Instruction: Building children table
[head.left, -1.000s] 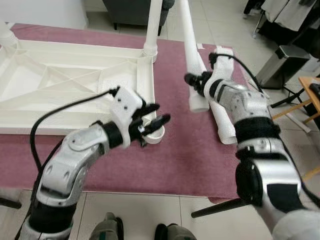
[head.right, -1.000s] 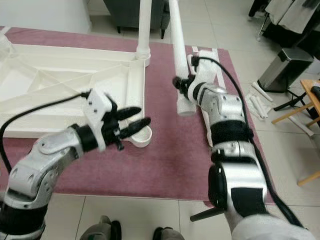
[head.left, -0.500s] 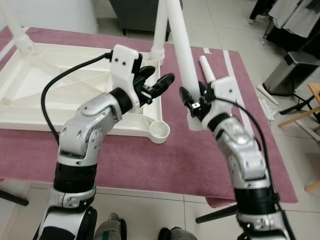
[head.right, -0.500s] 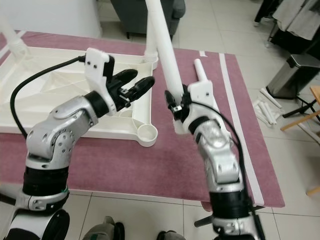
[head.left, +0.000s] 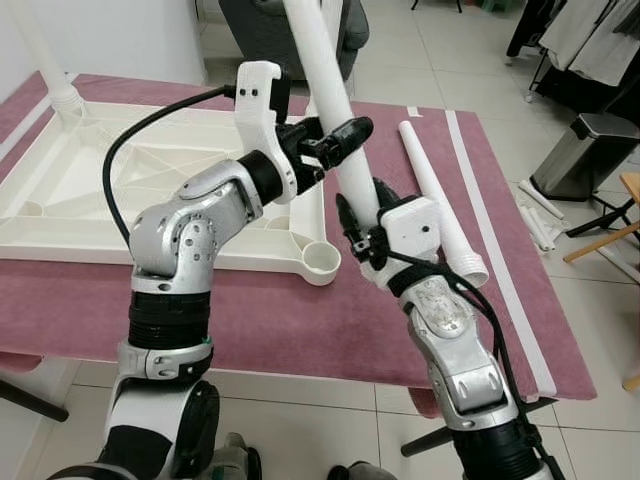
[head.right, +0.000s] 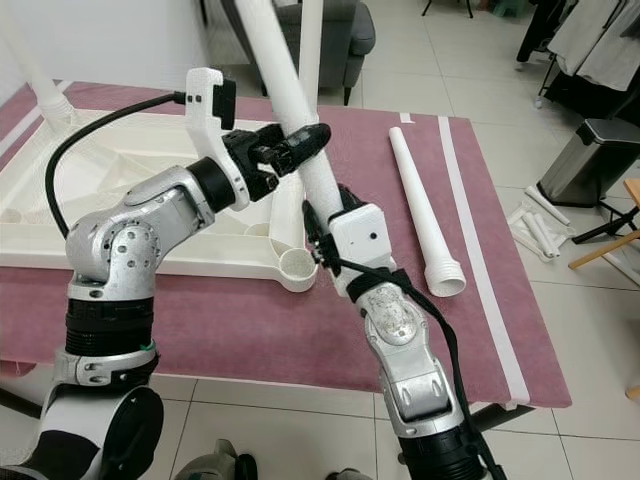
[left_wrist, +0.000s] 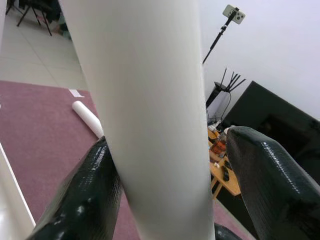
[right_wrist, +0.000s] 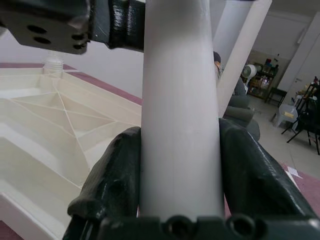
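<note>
An upturned white table top (head.left: 100, 170) lies on a maroon rug. Its near corner has a bare round socket (head.left: 322, 262). A long white table leg (head.left: 320, 70) stands tilted above that corner, leaning up and to the left. My right gripper (head.left: 365, 215) is shut on the leg's lower end, both fingers (right_wrist: 115, 175) pressed to its sides. My left gripper (head.left: 345, 138) is open higher up and straddles the leg; one finger (left_wrist: 90, 195) touches it, the other stands a little off. A second loose leg (head.left: 440, 205) lies on the rug to the right.
A fitted leg (head.left: 50, 60) rises from the table top's far left corner. A dark armchair (head.left: 290, 30) stands behind the rug. A grey bin (head.left: 585, 150) and small white parts (head.left: 535, 215) are on the tiled floor at right.
My right gripper has carried the tilted leg across from the right to over the near corner. My left gripper has risen from the socket and closed in around the leg.
</note>
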